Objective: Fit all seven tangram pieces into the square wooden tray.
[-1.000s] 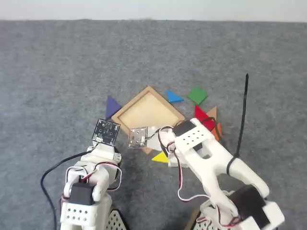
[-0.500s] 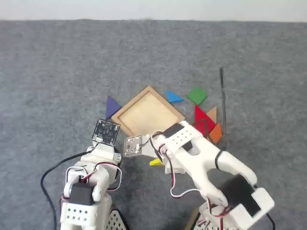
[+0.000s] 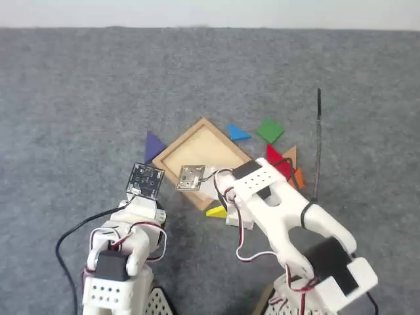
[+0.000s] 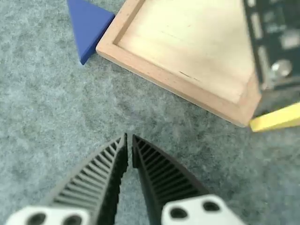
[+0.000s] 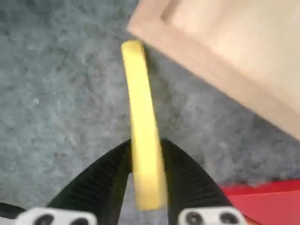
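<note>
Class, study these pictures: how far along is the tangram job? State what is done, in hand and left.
Done: nothing yet; the visible floor of the wooden tray is bare. In hand: the right gripper is shut on the yellow piece, beside the tray's edge. Left: all seven to place; the dark blue triangle, light blue triangle, green square and red triangle lie on the carpet outside it.

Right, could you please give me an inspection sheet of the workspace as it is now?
Surface: grey carpet.
Job's things: tray bare where visible; purple, blue, green, red, tan and orange pieces lie around it; yellow piece is gripped.
Clutter: nothing seen.
Grippers: right gripper jaws shut on yellow piece beside tray; left gripper jaws shut, empty, over carpet.
Cables: black lead at left arm; red-white wires on right arm.
Surroundings: pale strip beyond carpet.
</note>
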Controlling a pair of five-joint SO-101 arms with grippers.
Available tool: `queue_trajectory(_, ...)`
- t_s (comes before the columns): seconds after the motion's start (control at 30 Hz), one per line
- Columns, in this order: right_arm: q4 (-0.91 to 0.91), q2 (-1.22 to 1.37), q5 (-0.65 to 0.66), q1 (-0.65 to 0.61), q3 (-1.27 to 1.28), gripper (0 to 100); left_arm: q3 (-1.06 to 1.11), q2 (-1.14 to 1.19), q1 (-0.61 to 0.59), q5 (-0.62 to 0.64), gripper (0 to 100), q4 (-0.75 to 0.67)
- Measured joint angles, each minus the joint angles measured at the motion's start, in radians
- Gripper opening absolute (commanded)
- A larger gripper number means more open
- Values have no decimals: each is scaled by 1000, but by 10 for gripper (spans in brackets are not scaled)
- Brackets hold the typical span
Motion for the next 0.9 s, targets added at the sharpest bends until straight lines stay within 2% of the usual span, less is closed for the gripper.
queue_trajectory(0.3,106,2,-161,-2,-58,18,0,0,0,0,19,0)
queue_trajectory(0.57,233,6,-338,87,-322,16,0,0,0,0,19,0)
queue_trajectory(0.9,213,66,-523,66,-523,15,0,0,0,0,19,0)
